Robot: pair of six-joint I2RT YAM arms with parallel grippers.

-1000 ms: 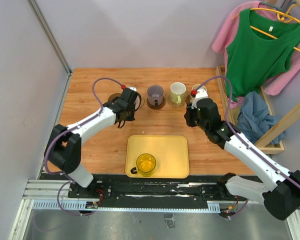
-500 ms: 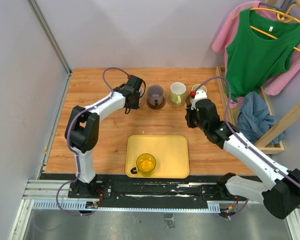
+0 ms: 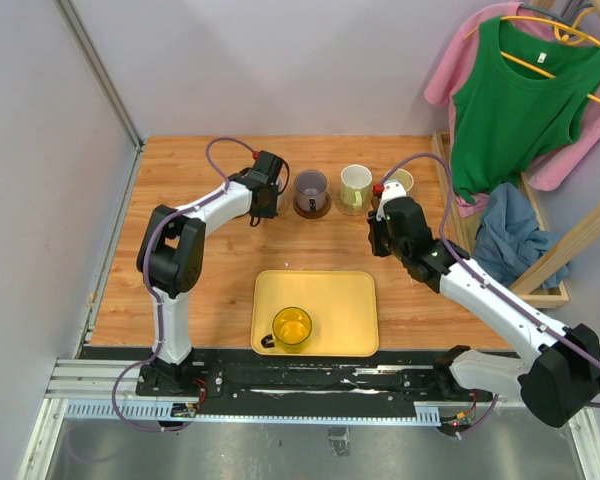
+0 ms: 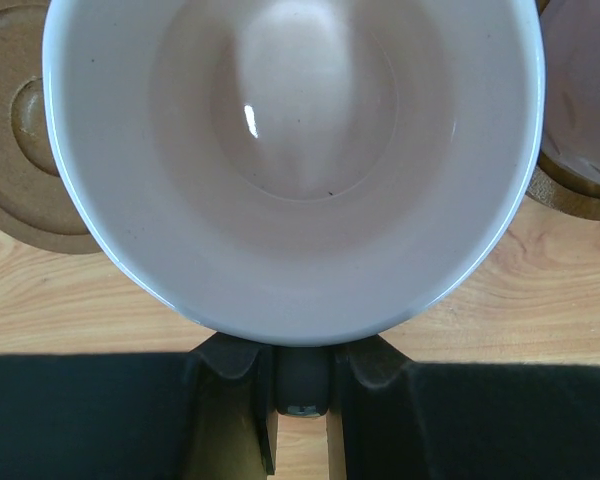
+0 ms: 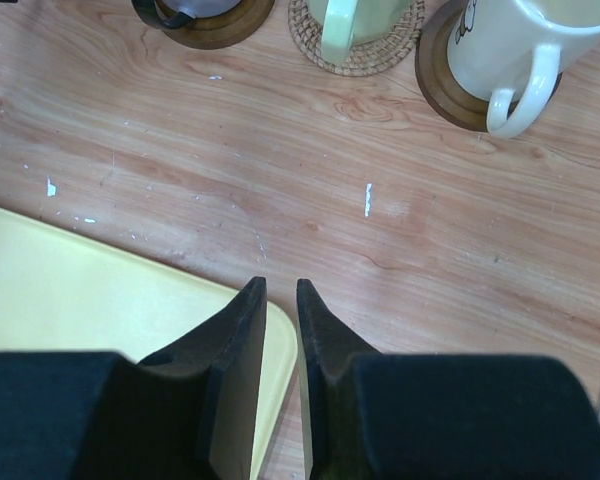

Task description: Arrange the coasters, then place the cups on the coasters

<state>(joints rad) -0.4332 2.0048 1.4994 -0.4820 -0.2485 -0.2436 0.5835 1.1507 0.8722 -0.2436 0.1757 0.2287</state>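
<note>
Now that the left arm (image 3: 212, 205) has swung out across the surface (image 3: 180, 270) to the far row, the pink cup (image 4: 290, 150) sits just left of the purple cup (image 3: 310, 188). Over the last half second it has scarcely shifted. The left jaws are narrow, clamped on the pink cup at its near side, likely by the handle.

In the left wrist view the brown coaster (image 4: 20, 150) shows only to the cup's left, so the cup seems off centre over it. Whether the two touch I cannot tell.

The right arm (image 3: 480, 295) has barely moved, with the cream cup (image 5: 500, 45) still in view. That cup stands on a dark coaster (image 5: 435, 90), beside the green-white cup (image 5: 365, 12) on a woven coaster (image 5: 395, 50). The right jaws are narrow, almost together, with nothing between them.

That leaves this placement to settle and the yellow cup (image 3: 292, 327), in the tray, yet to go.
</note>
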